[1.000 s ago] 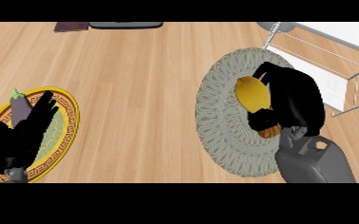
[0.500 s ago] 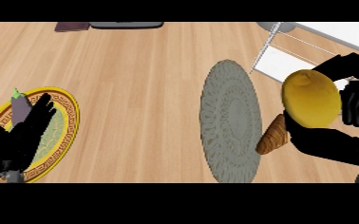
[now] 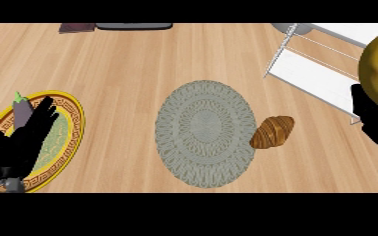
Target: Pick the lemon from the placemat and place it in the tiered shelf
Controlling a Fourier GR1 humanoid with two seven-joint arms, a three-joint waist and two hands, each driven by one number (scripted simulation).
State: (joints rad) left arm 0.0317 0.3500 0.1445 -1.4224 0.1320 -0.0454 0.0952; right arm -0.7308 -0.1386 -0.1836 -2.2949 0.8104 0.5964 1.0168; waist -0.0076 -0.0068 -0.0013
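Lemon (image 3: 370, 62) lifted off placemat (image 3: 205, 132) toward tiered shelf (image 3: 317, 62), gripped in right hand (image 3: 365, 111) (left hand (image 3: 29, 135) resting open).

A grey-green placemat (image 3: 205, 132) with a woven ring pattern lies on pale wood-grain counter (image 3: 133, 65), beside a striped brown croissant (image 3: 272, 132), a yellow-rimmed plate (image 3: 68, 130) (dark key-pattern border), and a white shelf (image 3: 314, 70).
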